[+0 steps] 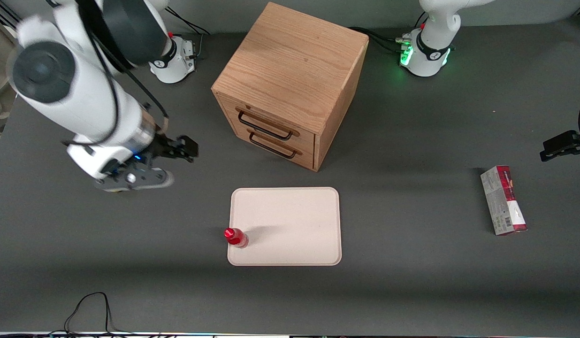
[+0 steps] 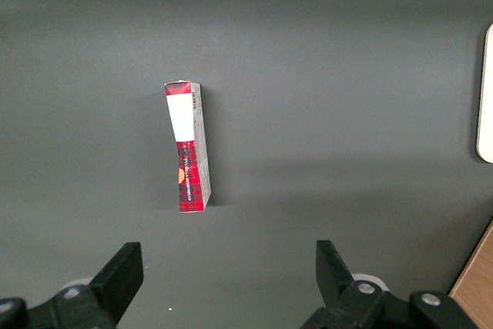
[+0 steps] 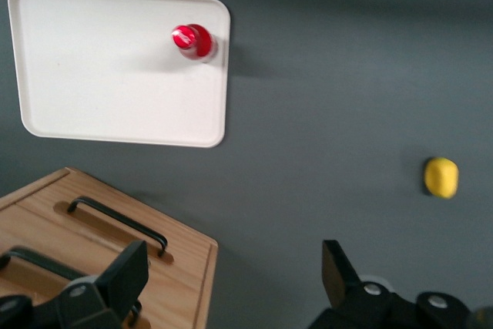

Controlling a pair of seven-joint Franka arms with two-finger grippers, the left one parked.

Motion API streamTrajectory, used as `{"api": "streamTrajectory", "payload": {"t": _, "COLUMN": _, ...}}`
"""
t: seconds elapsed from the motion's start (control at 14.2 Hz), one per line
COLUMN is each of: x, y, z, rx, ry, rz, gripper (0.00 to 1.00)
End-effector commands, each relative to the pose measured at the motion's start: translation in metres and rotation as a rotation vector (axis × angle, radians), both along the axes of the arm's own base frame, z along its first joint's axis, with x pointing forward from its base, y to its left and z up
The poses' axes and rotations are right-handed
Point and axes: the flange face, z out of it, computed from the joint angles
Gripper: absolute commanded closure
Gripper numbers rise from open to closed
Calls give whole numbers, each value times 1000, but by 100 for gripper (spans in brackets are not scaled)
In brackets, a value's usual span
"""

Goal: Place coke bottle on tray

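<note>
The small red coke bottle [image 1: 235, 237] stands upright on the pale cream-pink tray [image 1: 290, 220], in the tray's corner near the front camera and toward the working arm's end. In the right wrist view the bottle [image 3: 192, 40] stands just inside the tray's [image 3: 108, 75] rim. My right gripper [image 1: 179, 149] hangs above the table toward the working arm's end, well apart from the tray and farther from the front camera than the bottle. In the right wrist view the gripper [image 3: 233, 267] is open and empty, with grey table between its fingers.
A wooden drawer cabinet [image 1: 290, 84] stands close to the tray, farther from the front camera, and shows under the gripper [image 3: 100, 267]. A yellow lump [image 3: 441, 177] lies on the table. A red-and-grey carton [image 1: 503, 199] lies toward the parked arm's end.
</note>
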Motion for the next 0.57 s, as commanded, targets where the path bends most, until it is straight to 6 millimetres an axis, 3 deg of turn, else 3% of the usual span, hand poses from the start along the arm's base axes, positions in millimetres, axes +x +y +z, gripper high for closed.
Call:
{"api": "streamTrajectory", "payload": {"t": 0.0, "x": -19, "y": -70, "z": 18, "rx": 13, "ry": -4, "rz": -28, "gripper": 0}}
{"api": "streamTrajectory", "payload": {"t": 0.21, "x": -37, "y": -138, "z": 31, "rx": 38, "ry": -80, "rz": -54, "gripper": 0}}
{"api": "streamTrajectory", "payload": {"t": 0.49, "x": -60, "y": -198, "z": 27, "rx": 44, "ry": -134, "rz": -114, "gripper": 0}}
